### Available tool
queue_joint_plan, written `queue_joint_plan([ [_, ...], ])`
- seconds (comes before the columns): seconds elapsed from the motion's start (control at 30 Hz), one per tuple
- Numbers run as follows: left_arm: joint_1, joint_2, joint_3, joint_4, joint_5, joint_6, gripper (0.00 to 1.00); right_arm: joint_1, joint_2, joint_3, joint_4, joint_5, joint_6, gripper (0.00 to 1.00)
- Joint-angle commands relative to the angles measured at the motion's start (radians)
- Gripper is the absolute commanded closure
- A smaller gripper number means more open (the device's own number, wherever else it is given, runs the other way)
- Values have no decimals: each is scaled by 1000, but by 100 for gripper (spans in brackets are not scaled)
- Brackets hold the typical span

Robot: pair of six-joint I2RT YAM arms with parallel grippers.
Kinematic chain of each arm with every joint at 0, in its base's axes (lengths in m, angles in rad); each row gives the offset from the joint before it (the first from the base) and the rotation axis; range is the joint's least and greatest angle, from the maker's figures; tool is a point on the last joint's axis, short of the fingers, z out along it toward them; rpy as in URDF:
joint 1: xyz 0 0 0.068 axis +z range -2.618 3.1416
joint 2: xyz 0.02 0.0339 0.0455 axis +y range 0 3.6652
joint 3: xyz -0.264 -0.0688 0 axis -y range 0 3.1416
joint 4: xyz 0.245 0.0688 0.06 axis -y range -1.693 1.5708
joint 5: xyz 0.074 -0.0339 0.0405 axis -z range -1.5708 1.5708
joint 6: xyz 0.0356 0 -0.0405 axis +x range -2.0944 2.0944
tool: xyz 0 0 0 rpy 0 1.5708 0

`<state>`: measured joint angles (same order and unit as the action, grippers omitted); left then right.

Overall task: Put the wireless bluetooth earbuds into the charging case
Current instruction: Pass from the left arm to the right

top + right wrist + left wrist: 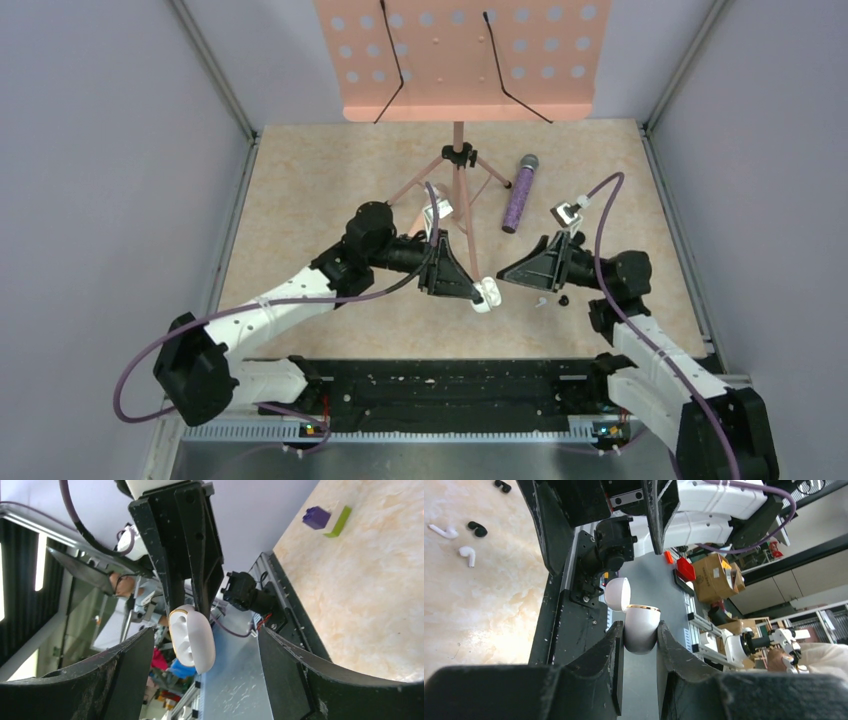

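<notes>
The charging case (641,627) is white with a gold rim, and my left gripper (640,630) is shut on its body. Its lid (618,593) hangs open. In the right wrist view the case (192,640) shows two empty sockets. My right gripper (205,645) is open, with the case just ahead of its wide fingers and touching neither. From above, both grippers meet at mid-table: left gripper (478,290), right gripper (505,272). Two white earbuds (444,531) (468,556) lie on the table, one of them visible from above (541,301).
Small black pieces (477,528) (563,299) lie by the earbuds. A glittery purple microphone (519,192) lies at the back, beside a pink music stand (460,60) on a tripod. A purple cube (316,517) and a lime-green block sit on the table. A black rail (450,385) runs along the near edge.
</notes>
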<state>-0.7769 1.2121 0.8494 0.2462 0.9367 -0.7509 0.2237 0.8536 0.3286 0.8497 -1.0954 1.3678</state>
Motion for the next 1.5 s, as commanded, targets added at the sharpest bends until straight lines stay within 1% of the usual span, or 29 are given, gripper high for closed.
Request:
queue_joint_plan([
  [0.0, -1, 25, 49, 48, 79, 35, 100, -11, 57, -66, 461, -70, 239, 25],
  [0.07, -1, 27, 53, 56, 88, 33, 100, -11, 75, -80, 530, -75, 267, 25],
  [0.13, -1, 30, 57, 58, 90, 32, 100, -11, 84, -83, 562, -83, 273, 25],
  [0.33, -1, 44, 66, 81, 96, 13, 100, -6, 109, -86, 575, -122, 260, 25],
  [0.5, -1, 57, 74, 90, 98, 5, 100, 18, 127, -105, 592, -90, 258, 25],
  [0.57, -1, 59, 73, 102, 102, -3, 100, 45, 126, -99, 578, -79, 241, 26],
  [0.7, -2, 63, 74, 111, 106, -11, 100, 88, 125, -84, 489, -60, 167, 28],
  [0.87, -1, 61, 72, 115, 107, -15, 100, 92, 135, -88, 473, -47, 151, 35],
  [0.97, -1, 59, 68, 116, 106, -16, 100, 92, 145, -86, 477, -42, 151, 41],
  [1.07, -1, 59, 65, 116, 105, -16, 100, 92, 155, -84, 498, -38, 163, 47],
  [1.3, -1, 68, 63, 128, 99, -26, 100, 92, 167, -82, 546, -48, 194, 58],
  [1.4, -1, 71, 62, 132, 100, -28, 100, 91, 165, -81, 560, -49, 207, 61],
  [1.47, -1, 73, 60, 131, 99, -28, 100, 92, 163, -81, 574, -52, 221, 61],
])
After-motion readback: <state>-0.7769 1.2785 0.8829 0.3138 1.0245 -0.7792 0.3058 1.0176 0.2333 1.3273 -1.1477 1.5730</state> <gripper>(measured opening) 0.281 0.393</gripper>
